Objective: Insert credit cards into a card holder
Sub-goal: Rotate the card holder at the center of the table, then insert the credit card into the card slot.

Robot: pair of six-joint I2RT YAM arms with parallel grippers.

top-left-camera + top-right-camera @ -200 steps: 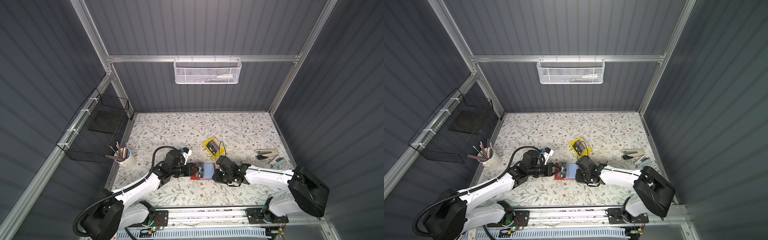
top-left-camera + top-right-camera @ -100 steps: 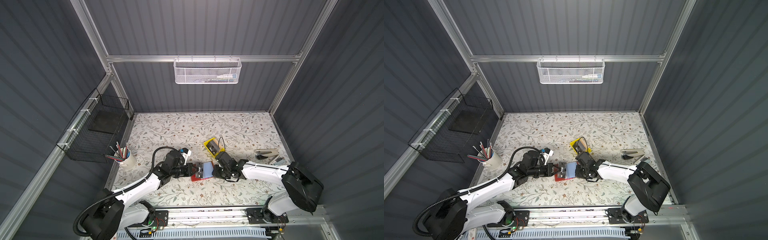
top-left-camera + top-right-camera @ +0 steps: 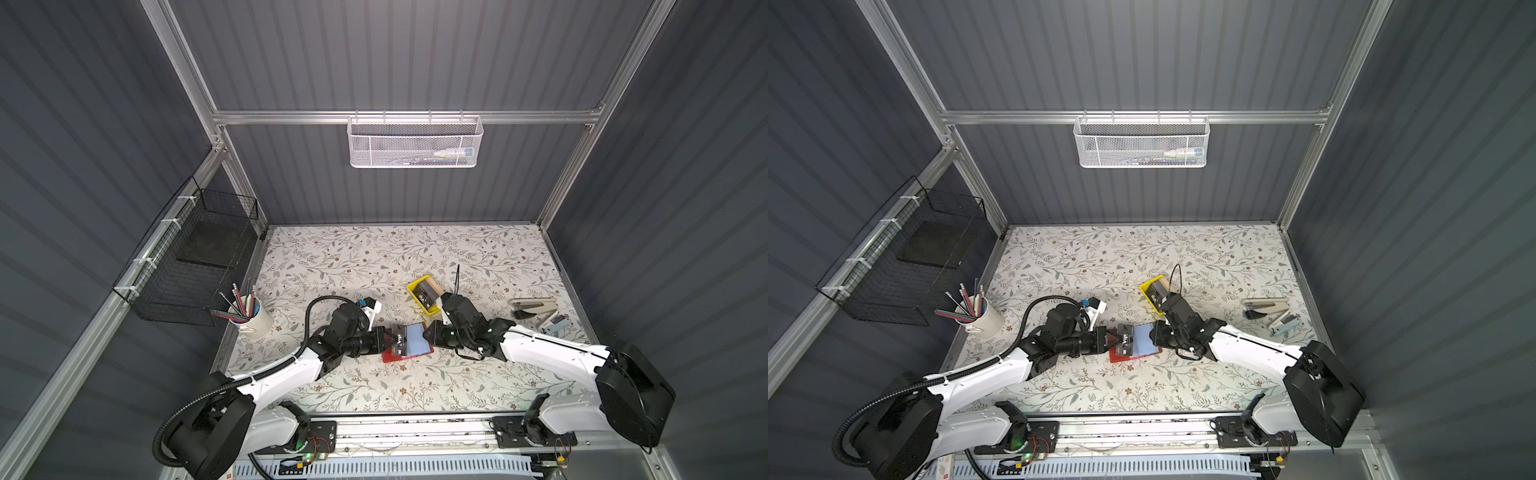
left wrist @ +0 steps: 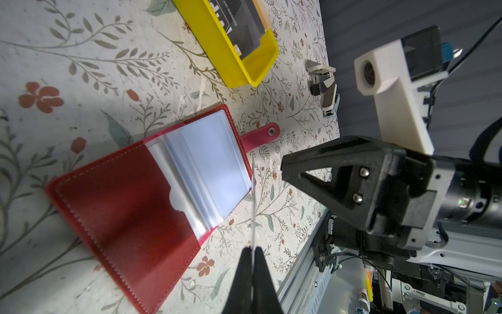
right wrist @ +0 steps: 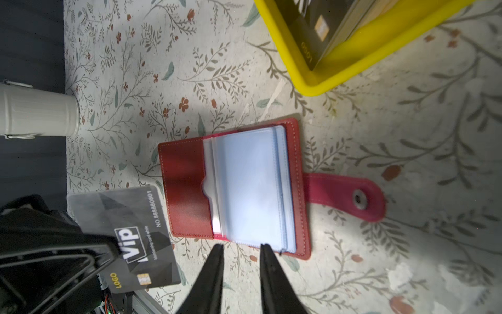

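Dark grey plastic Vip card (image 5: 127,233) sits clamped in your left end effector (image 4: 252,248); your right end effector (image 5: 240,246) stands narrow, empty.

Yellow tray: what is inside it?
The yellow tray holds a stack of dark credit cards, with a tan card against them. How many there are, and the tray floor beneath, is covered.

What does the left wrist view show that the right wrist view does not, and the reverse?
Only the left wrist view: the stapler, and the held credit card seen as a thin edge in the shut left gripper. Only the right wrist view: that card's printed Vip face and the white cup. Both: the open card holder and the yellow tray with spare cards.
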